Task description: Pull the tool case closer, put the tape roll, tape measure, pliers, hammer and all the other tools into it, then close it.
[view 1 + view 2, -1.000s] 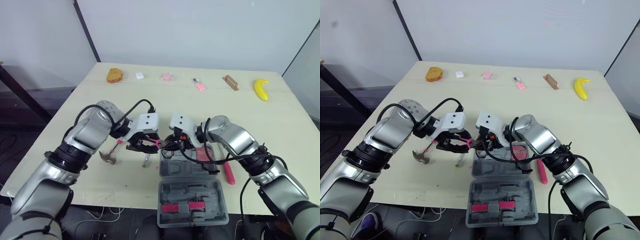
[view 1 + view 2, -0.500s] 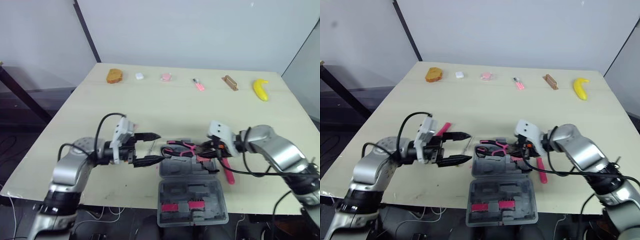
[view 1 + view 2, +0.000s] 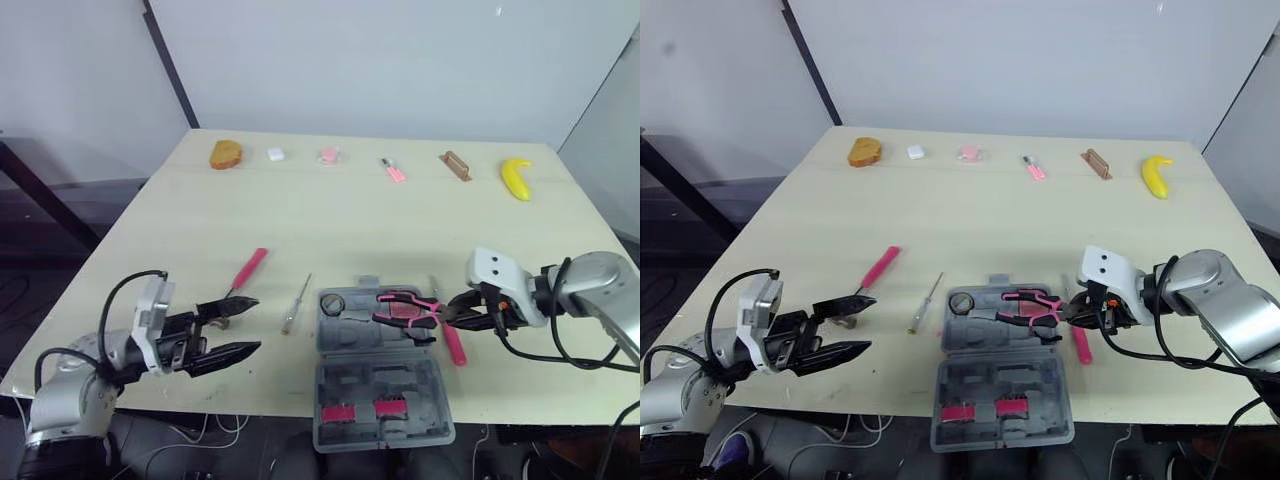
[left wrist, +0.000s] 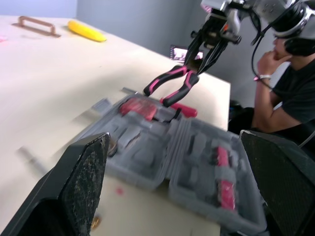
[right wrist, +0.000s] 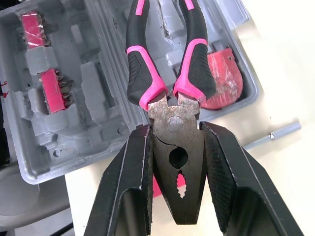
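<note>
R gripper point(image 5: 174, 129): fingers point(image 5: 129, 177) clamped on the metal head of the pliers point(image 3: 404, 309), one finger each side of the pivot. The black-and-pink handles stick out past the fingertips, slightly apart. They are held in the air over the far half of the open grey tool case point(image 3: 378, 372). Below the handles, in the compartment nearest this gripper, lies a red-pink object point(image 5: 224, 81); can't tell which tool. A small dark ring point(image 3: 333, 303) sits in the corner of that half farthest from the fingers. Under the gripper, on the table point(image 3: 350, 220) just beside the case, lie a pink handle point(image 3: 454, 344) and a short metal rod point(image 5: 275, 134). The case half nearer the robot carries two pink bit strips point(image 3: 358, 412).

L gripper point(image 3: 256, 324): fingers point(image 4: 84, 183) wide apart, nothing btwn them. It hovers low by the table's near edge, tips pointing toward the case, well apart from it. A hammer point(image 3: 247, 270) w/ pink handle lies just beyond the upper finger, its head end running behind that finger. A thin screwdriver point(image 3: 296, 302) lies btwn the fingertips and the case, touching neither.

Far from both grippers, along the table's far edge, is a row of items:
- a bread-like piece point(image 3: 226, 154)
- a small white box point(image 3: 275, 154)
- a pink item point(image 3: 328, 156)
- a pink-white item point(image 3: 392, 170)
- a wooden handle point(image 3: 456, 165)
- a banana point(image 3: 517, 178)

In L wrist view a person point(image 4: 295, 73) in a dark top sits beyond the table.
</note>
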`<action>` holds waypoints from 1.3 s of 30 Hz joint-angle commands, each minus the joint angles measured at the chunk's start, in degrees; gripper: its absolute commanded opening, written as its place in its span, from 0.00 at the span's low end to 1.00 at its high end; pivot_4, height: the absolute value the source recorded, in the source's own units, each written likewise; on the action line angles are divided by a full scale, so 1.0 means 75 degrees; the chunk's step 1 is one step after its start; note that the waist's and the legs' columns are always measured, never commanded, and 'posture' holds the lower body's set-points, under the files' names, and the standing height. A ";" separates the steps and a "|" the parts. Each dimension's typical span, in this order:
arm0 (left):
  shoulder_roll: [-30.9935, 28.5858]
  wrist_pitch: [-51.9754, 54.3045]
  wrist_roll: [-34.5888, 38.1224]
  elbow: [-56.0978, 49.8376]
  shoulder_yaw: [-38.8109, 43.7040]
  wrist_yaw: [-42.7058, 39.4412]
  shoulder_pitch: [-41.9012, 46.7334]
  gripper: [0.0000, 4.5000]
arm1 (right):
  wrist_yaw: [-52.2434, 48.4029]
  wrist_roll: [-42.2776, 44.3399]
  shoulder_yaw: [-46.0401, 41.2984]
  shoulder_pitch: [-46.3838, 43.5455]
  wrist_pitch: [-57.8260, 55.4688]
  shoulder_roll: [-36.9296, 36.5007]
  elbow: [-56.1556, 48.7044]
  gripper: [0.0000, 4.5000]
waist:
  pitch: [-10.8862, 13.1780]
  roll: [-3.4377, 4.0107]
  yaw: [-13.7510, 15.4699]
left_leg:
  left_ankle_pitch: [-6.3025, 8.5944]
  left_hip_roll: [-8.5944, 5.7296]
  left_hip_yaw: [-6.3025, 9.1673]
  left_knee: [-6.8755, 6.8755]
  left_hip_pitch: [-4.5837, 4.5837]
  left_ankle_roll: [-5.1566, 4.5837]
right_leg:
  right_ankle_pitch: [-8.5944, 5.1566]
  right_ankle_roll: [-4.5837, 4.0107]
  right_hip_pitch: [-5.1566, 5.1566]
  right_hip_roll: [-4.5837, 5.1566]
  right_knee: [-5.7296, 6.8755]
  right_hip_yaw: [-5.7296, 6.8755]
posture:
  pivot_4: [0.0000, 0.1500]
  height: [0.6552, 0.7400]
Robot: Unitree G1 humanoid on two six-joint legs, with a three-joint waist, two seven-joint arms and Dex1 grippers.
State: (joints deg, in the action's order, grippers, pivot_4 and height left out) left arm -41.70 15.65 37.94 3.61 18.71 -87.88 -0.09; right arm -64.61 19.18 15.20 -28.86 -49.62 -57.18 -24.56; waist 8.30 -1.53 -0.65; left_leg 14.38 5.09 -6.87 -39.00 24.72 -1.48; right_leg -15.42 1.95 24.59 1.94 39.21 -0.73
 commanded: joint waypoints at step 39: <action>0.0108 -0.0459 0.0183 -0.0641 -0.0219 0.0289 -0.0452 1.00 | 0.0308 -0.1663 0.1073 -0.0537 0.3843 0.3250 0.2796 0.74 | 0.0000 0.0001 0.0000 | -0.0001 0.0004 -0.0031 -0.0013 0.0000 0.0003 | -0.0003 -0.0005 0.0018 0.0000 0.0044 0.0000 | 1.00 1.00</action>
State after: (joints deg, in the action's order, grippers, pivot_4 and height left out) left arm -40.94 12.48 38.90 0.80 17.24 -85.86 -3.36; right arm -62.60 4.12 27.46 -33.88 -25.90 -33.40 -1.78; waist 8.30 -1.53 -0.65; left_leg 14.38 5.12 -7.10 -39.09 24.72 -1.46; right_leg -15.44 1.91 24.72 1.94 39.54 -0.73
